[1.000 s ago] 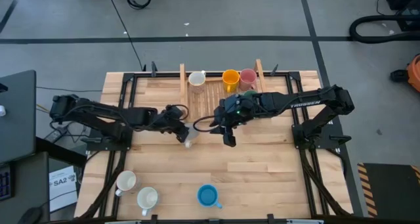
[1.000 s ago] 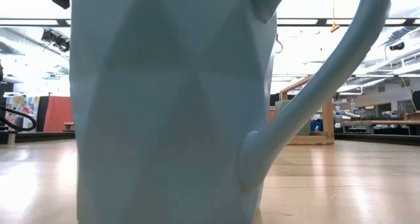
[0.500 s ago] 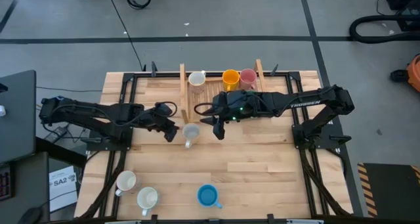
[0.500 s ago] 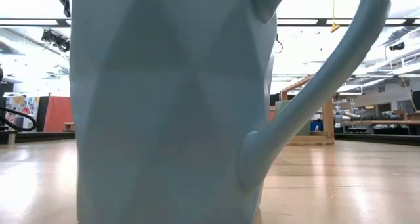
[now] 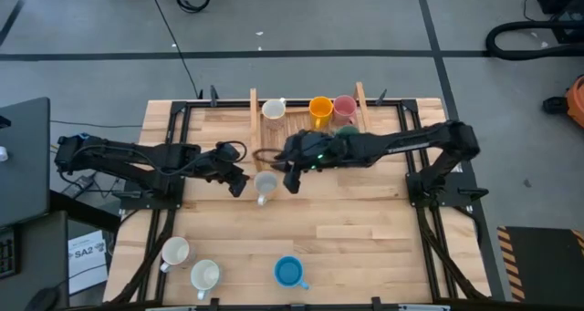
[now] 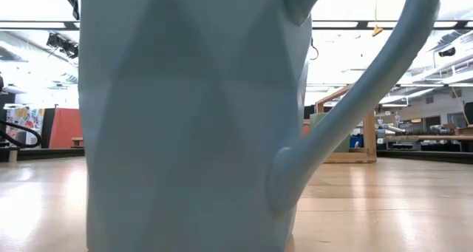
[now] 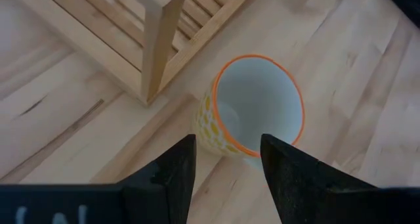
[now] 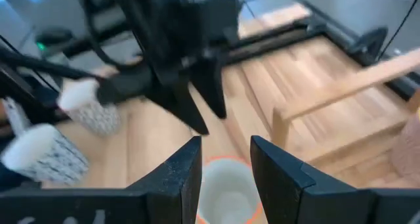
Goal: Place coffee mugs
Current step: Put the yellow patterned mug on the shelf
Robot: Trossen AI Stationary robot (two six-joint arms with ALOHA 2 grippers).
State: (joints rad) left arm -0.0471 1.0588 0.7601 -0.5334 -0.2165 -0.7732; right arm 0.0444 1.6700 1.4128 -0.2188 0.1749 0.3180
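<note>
In the high view a wooden table [image 5: 365,229] is seen at the centre of the frame, with a slatted wooden rack [image 5: 306,129] at its upper middle. Along the upper edge of the rack a white mug [image 5: 273,109], an orange mug [image 5: 320,108] and a pink mug [image 5: 345,106] are lined up, and a dark green mug [image 5: 348,128] is partly seen just below the pink one. A white mug with an orange rim [image 5: 265,184] is stood upright on the table just below the rack's lower left corner. The left gripper [image 5: 239,181] is held just to the left of that mug, its fingers spread and apart from the mug, as the left wrist view confirms: the orange-rimmed mug [image 7: 252,109] is seen beyond the two parted fingers [image 7: 174,168]. The right gripper [image 5: 290,178] is held just to the right of the same mug, its fingers also parted with nothing pinched between them. At the lower left of the frame two more white mugs [image 5: 174,252] [image 5: 204,274] are placed side by side, and a blue mug [image 5: 289,272] is placed at the lower middle. In the low view the blue mug [image 6: 192,119] fills most of the frame.
</note>
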